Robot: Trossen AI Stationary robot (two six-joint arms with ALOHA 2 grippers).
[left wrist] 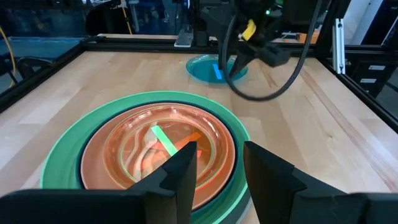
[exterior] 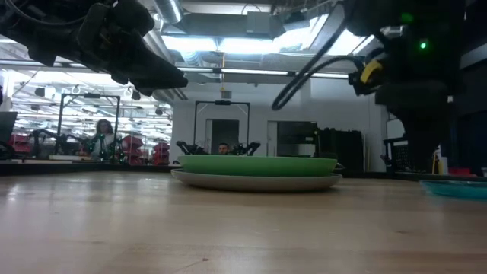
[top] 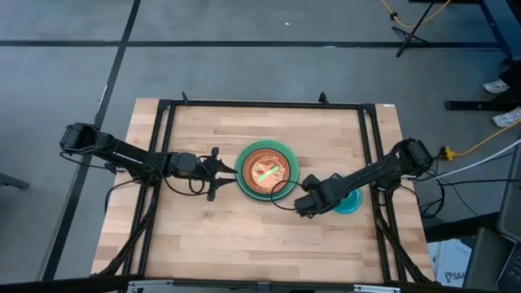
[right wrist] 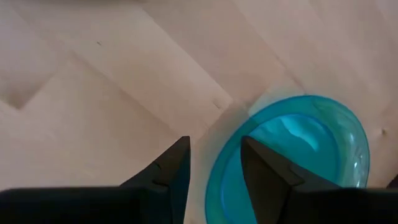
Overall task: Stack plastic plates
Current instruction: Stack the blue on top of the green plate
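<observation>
The plate stack (top: 267, 171) is sitting at the center of the wooden tabletop (top: 244, 236). The cyan plate (right wrist: 292, 155) is lying at 3 o'clock, beneath the released right gripper (right wrist: 214, 165). The left gripper (left wrist: 217, 168), released, is hovering at 9 o'clock. A lit workshop is showing behind.

Small translucent cyan round plate (top: 350, 203): largely covered by right arm from above; cut by frame edge in low view. Stack's lower plates (exterior: 256, 180): colours indistinct there. Pink and lime plates unresolved.
</observation>
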